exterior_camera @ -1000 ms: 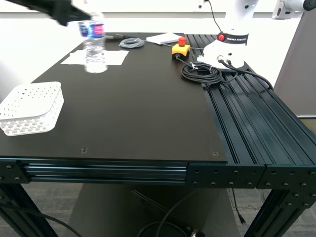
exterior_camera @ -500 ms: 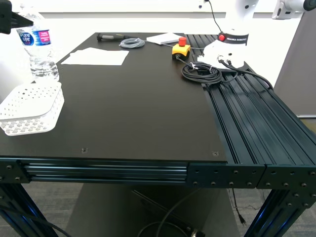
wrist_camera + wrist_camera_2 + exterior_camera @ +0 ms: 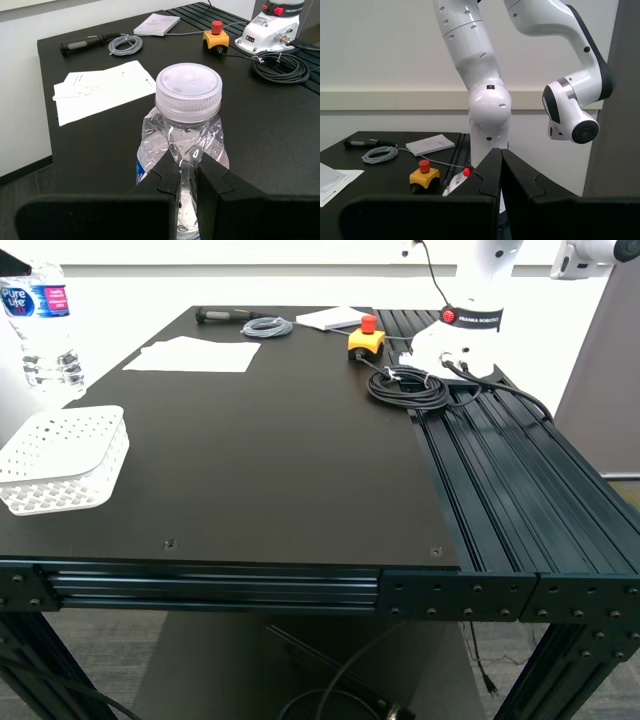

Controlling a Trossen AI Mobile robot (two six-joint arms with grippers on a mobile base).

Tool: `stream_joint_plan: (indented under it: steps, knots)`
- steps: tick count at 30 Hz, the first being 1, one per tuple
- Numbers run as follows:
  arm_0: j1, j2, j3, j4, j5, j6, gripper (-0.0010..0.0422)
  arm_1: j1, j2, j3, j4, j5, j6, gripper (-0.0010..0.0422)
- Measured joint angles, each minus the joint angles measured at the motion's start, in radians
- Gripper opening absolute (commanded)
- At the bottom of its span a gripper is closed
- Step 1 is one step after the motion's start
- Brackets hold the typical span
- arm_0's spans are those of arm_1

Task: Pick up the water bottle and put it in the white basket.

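Water bottle (image 3: 42, 332) is hanging upright in the upper left of the exterior frame, off the black bench (image 3: 280, 460) surface, beyond the bench's far corner at that view's left. My first pincer (image 3: 189, 172) is gripping the water bottle by its neck; the clear plastic is creasing between the black fingers (image 3: 212, 182), just below the white cap (image 3: 188, 91). White basket (image 3: 62, 458) is sitting on the bench at the exterior view's left edge, lower in the frame than the bottle and apart from it. White papers (image 3: 193, 356) are lying flat farther back on the bench, with a yellow stop button (image 3: 367, 339) and a coiled black cable (image 3: 407, 386) toward the exterior view's right. My second pincer (image 3: 500, 170) is pressing its fingers together, gripping nothing, facing a white robot arm (image 3: 487, 100).
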Motion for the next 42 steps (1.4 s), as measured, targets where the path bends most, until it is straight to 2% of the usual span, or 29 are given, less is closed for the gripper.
stream_joint_plan:
  steps: [5, 10, 13, 16, 21, 23, 28, 32, 42]
  knots:
    - [-0.001, 0.000, 0.000, 0.000, 0.000, 0.000, 0.0001, 0.002, 0.001, -0.001, -0.034, -0.002, 0.029, 0.0000]
    - [-0.001, 0.000, 0.000, 0.000, 0.000, 0.000, 0.0001, 0.006, 0.006, -0.001, -0.072, -0.129, 0.058, 0.0000]
    - [0.000, 0.000, 0.000, 0.000, 0.000, 0.000, 0.0001, 0.006, 0.006, -0.001, -0.075, -0.125, 0.072, 0.0000]
    - [-0.001, 0.000, 0.000, 0.000, 0.000, 0.000, 0.0001, 0.006, 0.006, -0.001, -0.079, -0.085, 0.072, 0.0000]
    - [-0.001, 0.000, 0.000, 0.000, 0.000, 0.000, 0.0001, 0.006, 0.006, -0.001, -0.093, -0.082, 0.068, 0.0005]
    - [-0.001, 0.000, 0.000, 0.000, 0.000, 0.000, 0.0001, 0.006, 0.006, -0.001, -0.093, -0.082, 0.059, 0.0033]
    - [-0.001, 0.000, 0.000, 0.000, 0.000, 0.000, 0.0001, 0.006, 0.006, -0.001, -0.098, -0.090, 0.055, 0.0156]
    - [-0.001, 0.000, 0.000, 0.000, 0.000, 0.000, 0.0001, 0.006, 0.006, 0.000, -0.098, -0.091, 0.050, 0.0211]
    - [-0.001, 0.000, 0.000, 0.000, 0.000, 0.000, 0.0001, 0.006, 0.005, 0.000, -0.093, -0.095, 0.040, 0.0254]
